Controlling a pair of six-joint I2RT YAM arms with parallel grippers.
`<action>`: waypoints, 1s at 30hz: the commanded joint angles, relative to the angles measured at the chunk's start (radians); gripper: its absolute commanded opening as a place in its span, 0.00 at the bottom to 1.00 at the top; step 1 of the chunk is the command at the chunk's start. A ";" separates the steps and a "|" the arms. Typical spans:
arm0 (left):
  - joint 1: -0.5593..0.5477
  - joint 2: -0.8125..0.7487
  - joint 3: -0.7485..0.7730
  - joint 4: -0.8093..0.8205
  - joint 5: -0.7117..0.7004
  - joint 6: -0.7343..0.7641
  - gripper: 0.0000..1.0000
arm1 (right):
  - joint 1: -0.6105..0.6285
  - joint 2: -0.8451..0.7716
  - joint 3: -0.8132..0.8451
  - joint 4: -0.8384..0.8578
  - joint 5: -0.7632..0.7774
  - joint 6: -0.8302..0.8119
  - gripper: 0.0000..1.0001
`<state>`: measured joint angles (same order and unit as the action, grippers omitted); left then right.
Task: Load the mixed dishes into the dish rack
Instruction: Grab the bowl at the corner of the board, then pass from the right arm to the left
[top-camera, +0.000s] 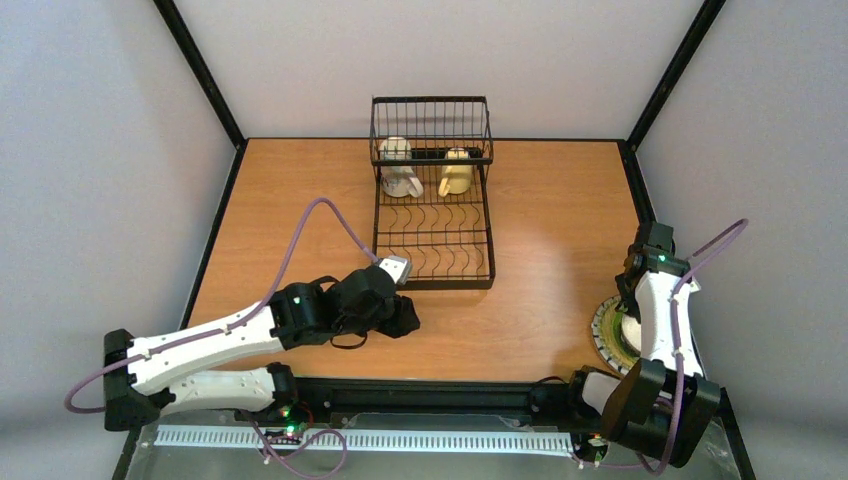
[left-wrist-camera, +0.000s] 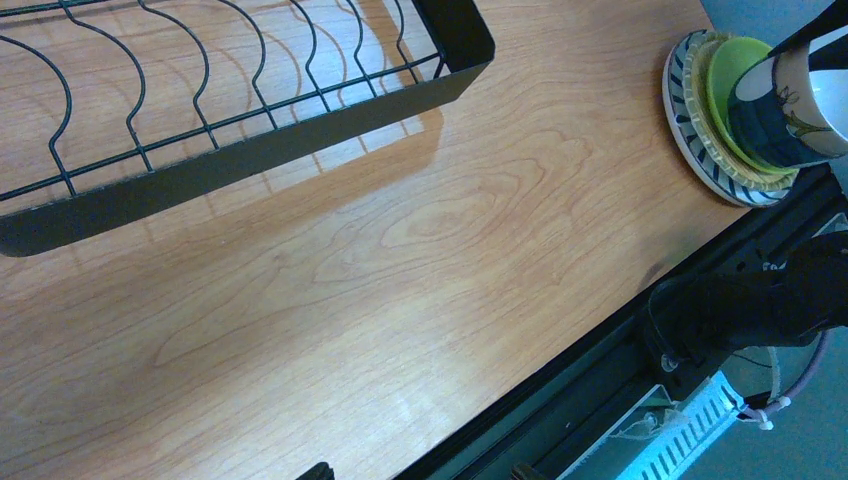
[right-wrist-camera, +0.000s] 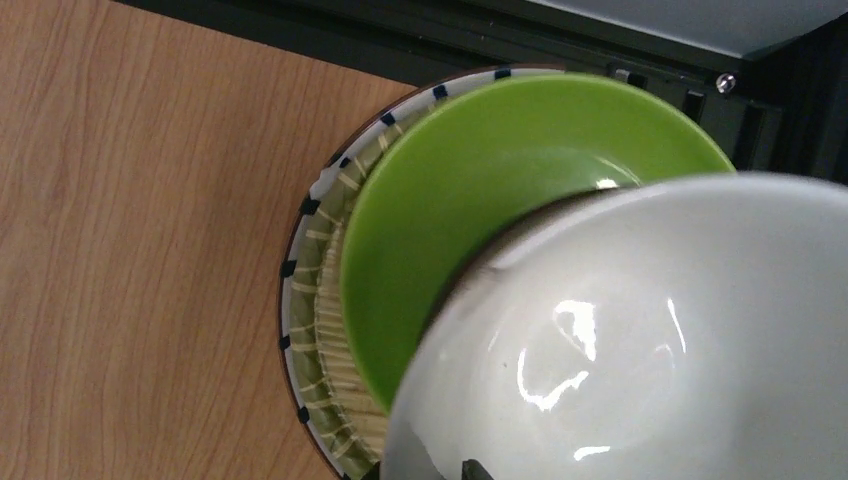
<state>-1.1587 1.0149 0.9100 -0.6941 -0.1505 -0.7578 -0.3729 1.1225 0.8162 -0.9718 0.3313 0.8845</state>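
Gripping teal-and-white bowl (left-wrist-camera: 775, 115) rim: right hand (top-camera: 630, 308), bowl tilted over lime-green plate (right-wrist-camera: 450, 200) | left hand (top-camera: 400, 312): released, empty, near dish rack (top-camera: 435, 255) | white mug (top-camera: 398, 165), cream-yellow mug (top-camera: 457, 172): in rack basket

The rack's (top-camera: 435, 283) plate slots lie open from above; two mugs (top-camera: 400, 170) (top-camera: 457, 175) occupy its basket. The left arm (top-camera: 300, 315) crowds its near left corner. The desk (top-camera: 550, 230) right of it holds a stack of plates.

Bright even light; glare streaks the blurred, close-up bowl (right-wrist-camera: 620, 340).
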 joint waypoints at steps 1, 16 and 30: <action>-0.007 0.013 0.043 -0.024 -0.005 0.025 1.00 | -0.011 -0.021 -0.023 -0.045 -0.014 0.031 0.29; -0.007 0.010 0.041 -0.022 -0.002 0.008 1.00 | -0.010 -0.036 0.028 -0.078 -0.003 0.035 0.02; -0.007 -0.005 0.030 -0.025 -0.006 -0.007 1.00 | -0.010 -0.046 0.130 -0.112 0.011 0.003 0.02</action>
<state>-1.1587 1.0286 0.9188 -0.6971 -0.1505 -0.7559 -0.3771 1.0870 0.9009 -1.0508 0.3283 0.8909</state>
